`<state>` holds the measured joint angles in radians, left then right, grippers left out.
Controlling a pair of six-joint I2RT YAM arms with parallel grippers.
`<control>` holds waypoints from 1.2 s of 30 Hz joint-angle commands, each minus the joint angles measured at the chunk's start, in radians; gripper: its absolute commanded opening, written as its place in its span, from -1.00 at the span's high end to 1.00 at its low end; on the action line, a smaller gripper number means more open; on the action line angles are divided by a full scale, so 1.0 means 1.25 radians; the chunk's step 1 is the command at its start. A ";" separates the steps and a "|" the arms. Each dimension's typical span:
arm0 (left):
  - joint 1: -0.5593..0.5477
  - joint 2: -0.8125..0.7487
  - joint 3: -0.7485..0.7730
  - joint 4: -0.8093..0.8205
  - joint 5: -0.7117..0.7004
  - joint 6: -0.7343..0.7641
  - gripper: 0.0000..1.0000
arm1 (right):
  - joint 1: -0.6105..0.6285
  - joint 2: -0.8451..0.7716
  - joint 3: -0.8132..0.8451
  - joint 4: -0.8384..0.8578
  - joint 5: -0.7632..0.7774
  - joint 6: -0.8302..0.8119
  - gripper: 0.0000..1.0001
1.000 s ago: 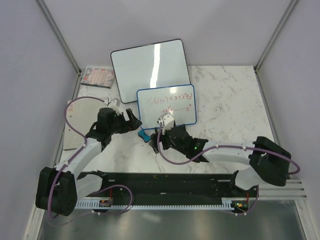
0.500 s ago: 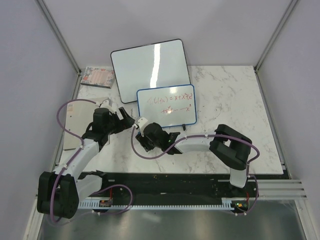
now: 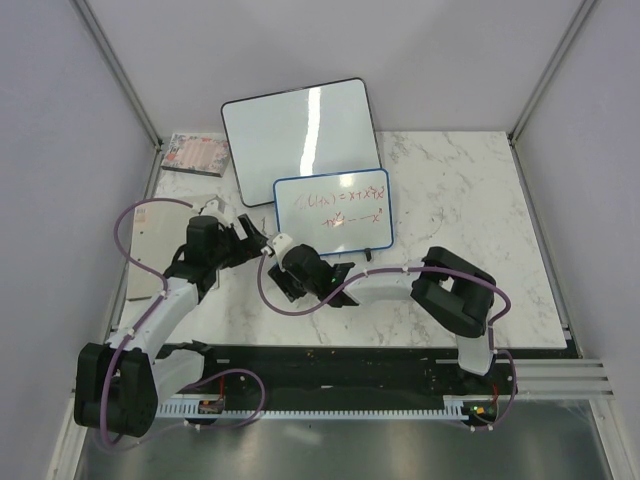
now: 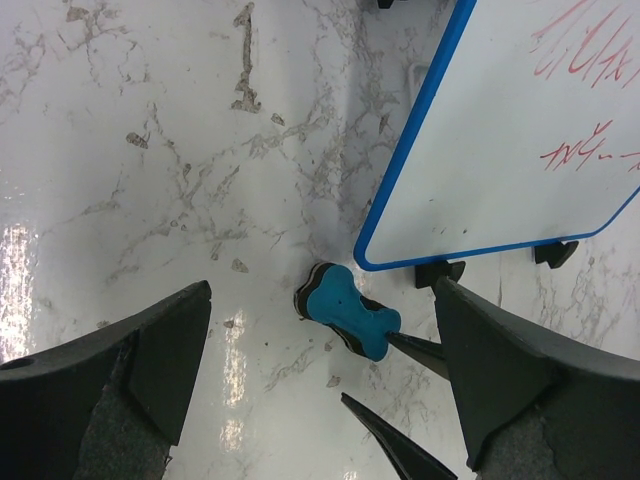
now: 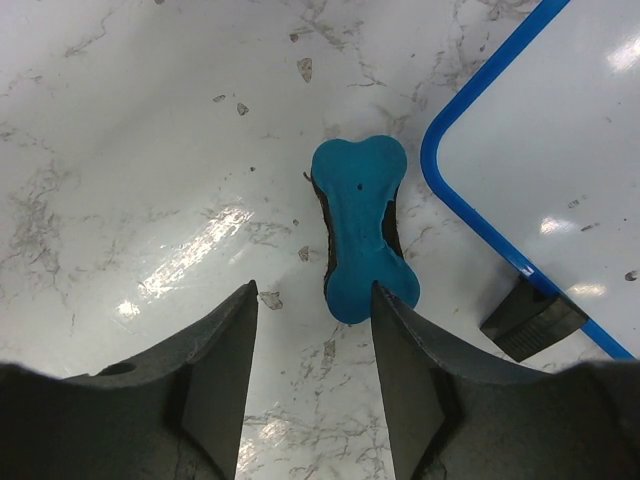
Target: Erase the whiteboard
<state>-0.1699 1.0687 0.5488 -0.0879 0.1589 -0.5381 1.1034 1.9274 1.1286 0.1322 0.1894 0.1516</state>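
Observation:
The whiteboard point(image 3: 333, 212), small and blue-framed with red writing, stands tilted on black feet; its corner shows in the left wrist view point(image 4: 520, 130) and the right wrist view point(image 5: 560, 130). A blue bone-shaped eraser point(image 5: 360, 235) lies flat on the marble beside that corner point(image 4: 350, 310). My right gripper point(image 5: 314, 290) is open just short of the eraser, its right fingertip point(image 5: 385, 295) touching the eraser's near end, with nothing between the jaws. My left gripper point(image 4: 320, 290) hangs wide open above the eraser and holds nothing. From the top camera the right gripper point(image 3: 292, 280) covers the eraser, and the left gripper point(image 3: 258, 238) is just up-left of it.
A larger blank black-framed whiteboard point(image 3: 300, 135) leans at the back, behind the small one. A patterned booklet point(image 3: 195, 153) lies at the back left and a pale sheet point(image 3: 150, 250) under the left arm. The small board's black foot point(image 5: 530, 318) stands close right of the eraser.
My right arm swung left from below the small board's lower edge to the eraser, and its jaws narrowed. The left gripper drew back slightly to the left.

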 commanded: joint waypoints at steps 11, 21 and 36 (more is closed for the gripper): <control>0.001 0.010 -0.003 0.040 0.032 -0.014 -0.98 | 0.001 -0.064 -0.030 0.062 0.056 -0.049 -0.22; 0.002 0.019 -0.018 0.054 0.048 -0.016 -0.97 | -0.008 0.041 0.022 0.057 0.052 -0.038 -0.24; 0.002 0.026 -0.022 0.064 0.063 -0.016 -0.96 | -0.011 0.053 0.035 0.042 0.040 -0.006 -0.17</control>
<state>-0.1650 1.1027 0.5240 -0.0494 0.1955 -0.5381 1.0889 1.9938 1.1469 0.1886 0.2398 0.1287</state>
